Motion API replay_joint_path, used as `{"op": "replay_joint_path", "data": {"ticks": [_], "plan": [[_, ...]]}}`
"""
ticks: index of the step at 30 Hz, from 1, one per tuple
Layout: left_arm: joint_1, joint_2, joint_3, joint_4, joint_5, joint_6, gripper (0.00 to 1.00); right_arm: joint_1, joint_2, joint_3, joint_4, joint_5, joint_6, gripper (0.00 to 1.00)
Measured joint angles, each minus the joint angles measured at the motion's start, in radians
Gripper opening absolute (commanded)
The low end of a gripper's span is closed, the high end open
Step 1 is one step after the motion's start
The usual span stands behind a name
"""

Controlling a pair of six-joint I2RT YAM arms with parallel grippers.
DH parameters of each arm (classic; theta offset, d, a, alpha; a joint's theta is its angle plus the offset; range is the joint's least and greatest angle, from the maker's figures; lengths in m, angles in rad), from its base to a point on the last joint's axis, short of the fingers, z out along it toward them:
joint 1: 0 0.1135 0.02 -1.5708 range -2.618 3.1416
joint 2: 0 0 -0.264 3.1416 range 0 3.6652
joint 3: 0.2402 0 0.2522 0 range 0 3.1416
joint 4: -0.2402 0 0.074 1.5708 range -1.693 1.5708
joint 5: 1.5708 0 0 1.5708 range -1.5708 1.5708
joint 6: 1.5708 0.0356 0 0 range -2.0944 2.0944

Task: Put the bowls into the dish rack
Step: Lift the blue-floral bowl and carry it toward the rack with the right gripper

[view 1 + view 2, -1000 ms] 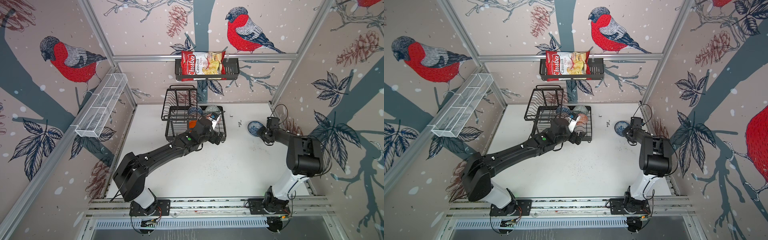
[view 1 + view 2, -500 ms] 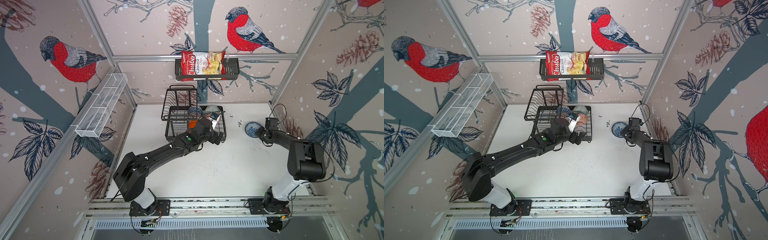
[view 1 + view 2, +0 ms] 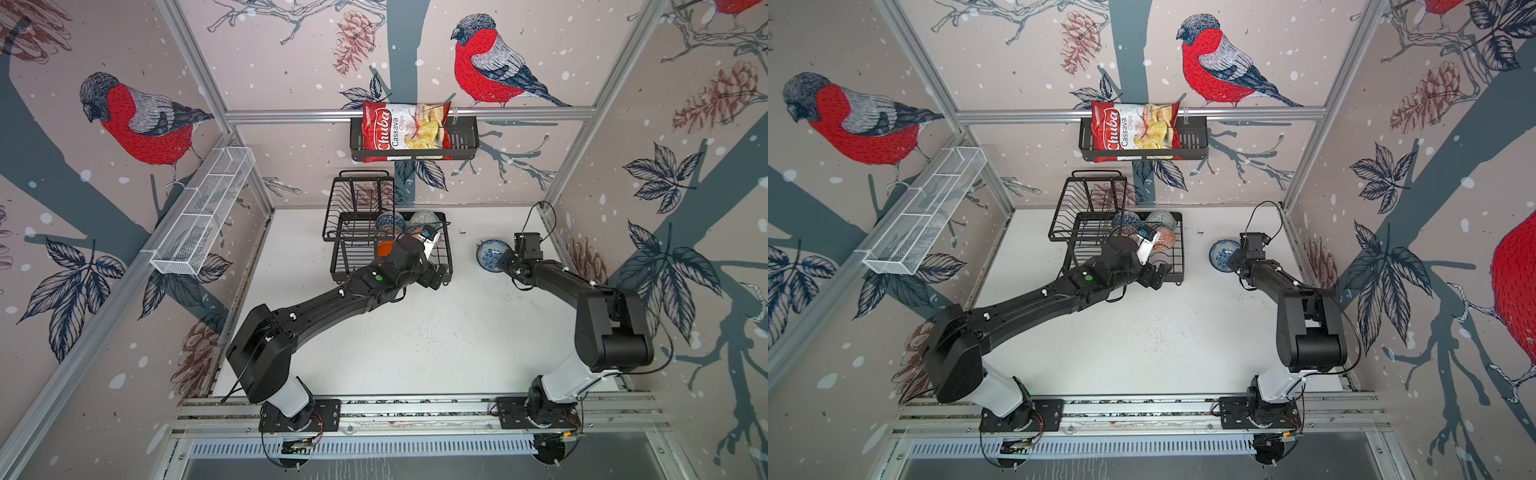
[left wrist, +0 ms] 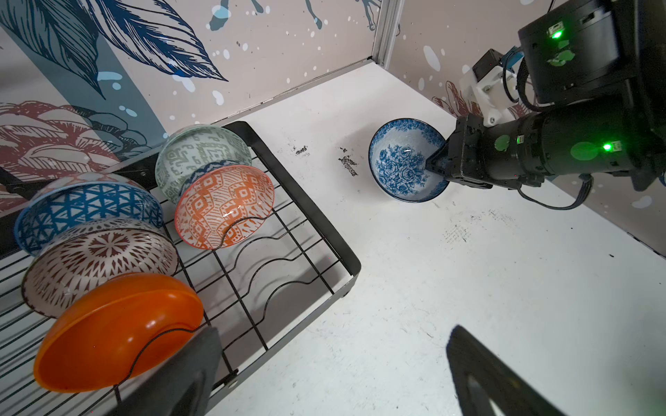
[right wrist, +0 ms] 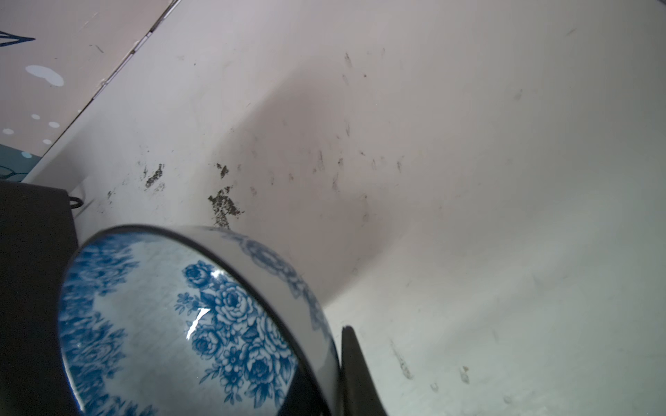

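The black wire dish rack [image 3: 337, 266] [image 4: 326, 234] stands at the back of the table. In its base tray five bowls lean on edge: grey-green [image 4: 196, 151], orange-white [image 4: 223, 205], dark blue geometric [image 4: 86, 209], black-white radial [image 4: 101, 259] and plain orange [image 4: 119, 331]. My left gripper [image 4: 331, 363] [image 3: 424, 249] hangs open and empty above the rack's front right corner. To the right of the rack, the blue-white floral bowl [image 3: 490, 255] [image 3: 1223, 255] [image 4: 400, 165] is tilted in the air above the white table. My right gripper [image 3: 501, 262] [image 5: 324, 378] is shut on its rim, one finger inside and one outside.
A black slatted basket [image 3: 463, 139] with a chips bag [image 3: 405, 131] hangs on the back wall above the rack. A long white mesh basket [image 3: 203, 216] is fixed to the left wall. The right wall stands close behind my right arm.
My right gripper has closed on the floral bowl's rim and carried it a little leftward, toward the rack. The left arm has stayed where it was.
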Motion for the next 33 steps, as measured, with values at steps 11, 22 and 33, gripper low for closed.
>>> {"op": "replay_joint_path", "data": {"ticks": [11, 22, 33], "plan": [[0.004, -0.001, 0.000, 0.000, 0.002, -0.026, 0.98, 0.162, -0.175, -0.012, -0.034, 0.076, 0.014, 0.02], [0.023, -0.001, 0.000, 0.000, 0.019, -0.055, 0.98, 0.340, -0.212, 0.059, -0.039, 0.121, 0.041, 0.02], [0.050, -0.003, -0.015, 0.009, 0.021, -0.081, 0.87, 0.468, -0.187, 0.096, -0.012, 0.149, 0.085, 0.02]]}}
